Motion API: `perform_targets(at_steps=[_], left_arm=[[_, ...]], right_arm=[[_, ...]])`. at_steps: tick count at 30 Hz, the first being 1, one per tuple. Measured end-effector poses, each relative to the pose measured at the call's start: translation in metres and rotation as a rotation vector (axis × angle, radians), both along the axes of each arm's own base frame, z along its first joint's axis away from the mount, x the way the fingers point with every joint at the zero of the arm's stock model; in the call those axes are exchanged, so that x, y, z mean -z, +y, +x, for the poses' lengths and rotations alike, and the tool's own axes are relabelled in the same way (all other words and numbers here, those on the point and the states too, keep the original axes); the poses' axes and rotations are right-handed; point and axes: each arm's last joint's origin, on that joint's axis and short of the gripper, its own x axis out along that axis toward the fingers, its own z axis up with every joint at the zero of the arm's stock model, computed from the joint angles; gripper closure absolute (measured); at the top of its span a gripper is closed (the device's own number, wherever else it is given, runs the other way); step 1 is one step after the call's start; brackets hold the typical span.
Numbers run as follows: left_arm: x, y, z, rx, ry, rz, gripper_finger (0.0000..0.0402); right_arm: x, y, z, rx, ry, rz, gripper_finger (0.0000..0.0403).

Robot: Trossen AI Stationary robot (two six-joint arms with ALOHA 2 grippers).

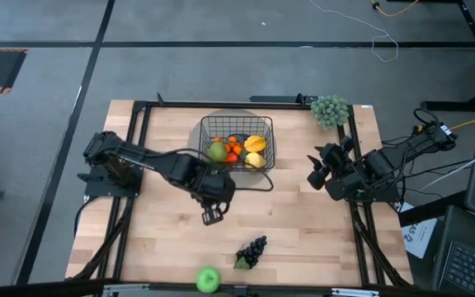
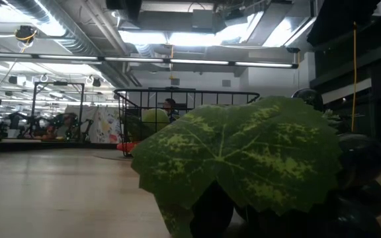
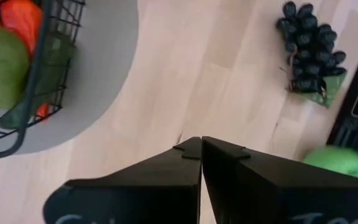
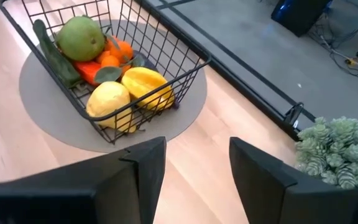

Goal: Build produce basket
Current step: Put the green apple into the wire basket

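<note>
The left gripper [image 1: 211, 217] is clenched on nothing, just in front of the basket [image 1: 264, 153]; the right gripper [image 1: 314, 171] waits released beside it. The dark grapes [image 1: 253, 250] lie near the front edge: light, knobbly plastic, best pinched across the bunch, with a green leaf attached.

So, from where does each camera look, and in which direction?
High view: overhead, looking down; both arms, basket, grapes.
Low view: table height, behind the grapes' leaf; parts of both arms at the top edge.
Left wrist view: over bare wood, shut left gripper, grapes and green apple ahead.
Right wrist view: open right gripper facing the basket.
Shared: grapes appear in the high, low and left wrist views.
</note>
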Motion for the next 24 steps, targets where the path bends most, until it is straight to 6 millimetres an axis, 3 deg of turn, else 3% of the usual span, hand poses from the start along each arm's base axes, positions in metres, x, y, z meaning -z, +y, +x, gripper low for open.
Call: perform_targets(at_steps=[18,24], left_arm=[[0.001,-0.047,-0.021,0.022,0.012,0.040,0.0401],[0.028,-0.082,-0.029,0.103,0.180,-0.104,0.0401]], right_arm=[[0.000,0.002,0.002,-0.013,-0.007,0.045,0.0229],[0.000,0.003,0.002,-0.027,-0.002,0.079,0.0229]])
